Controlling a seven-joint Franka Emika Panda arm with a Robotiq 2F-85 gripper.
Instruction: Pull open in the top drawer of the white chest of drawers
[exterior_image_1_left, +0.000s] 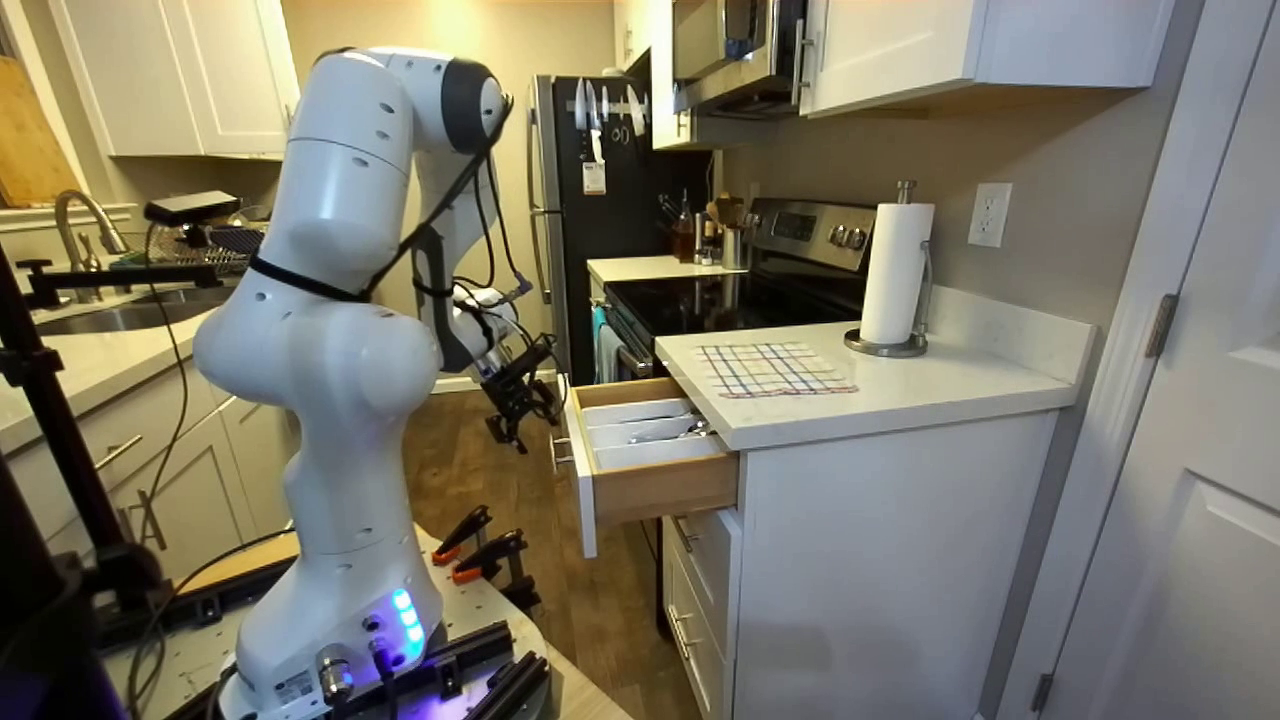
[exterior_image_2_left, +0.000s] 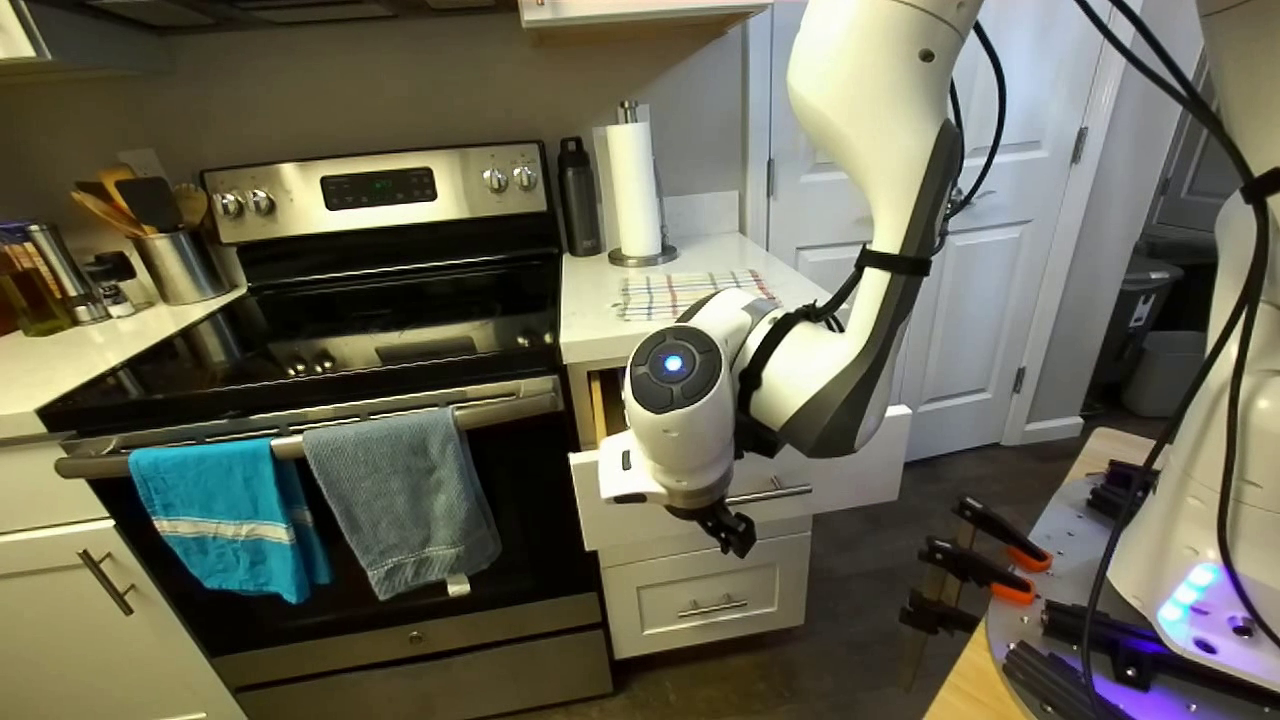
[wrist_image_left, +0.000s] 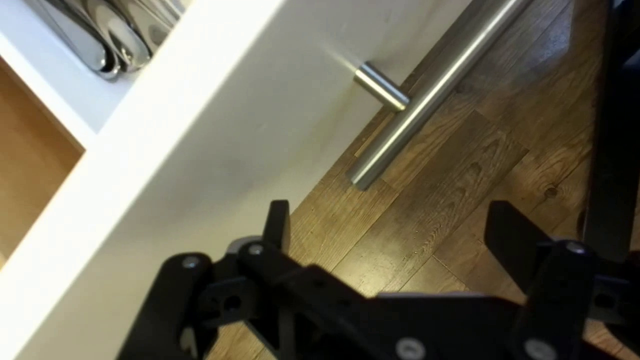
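Note:
The top drawer (exterior_image_1_left: 584, 490) of the white chest of drawers (exterior_image_1_left: 880, 560) stands pulled out, its tray of cutlery showing. Its front panel (exterior_image_2_left: 860, 475) also shows in an exterior view, partly behind my arm. In the wrist view the drawer front (wrist_image_left: 225, 125) runs diagonally, with the bar handle (wrist_image_left: 435, 95) on it. My gripper (wrist_image_left: 390, 215) is open and empty, with floor between its fingers. The handle's near end lies above the gap, apart from both fingers. In both exterior views the gripper (exterior_image_1_left: 530, 420) (exterior_image_2_left: 735, 530) hangs just in front of the drawer front.
The countertop (exterior_image_1_left: 960, 400) over the drawer holds a checked cloth (exterior_image_1_left: 770, 368) and a paper towel roll (exterior_image_1_left: 897, 275). The stove (exterior_image_2_left: 400, 310) with two hanging towels (exterior_image_2_left: 225, 510) stands beside the chest. Clamps (exterior_image_1_left: 490, 550) stick out from the robot's table edge. Lower drawers (exterior_image_2_left: 705, 600) sit beneath.

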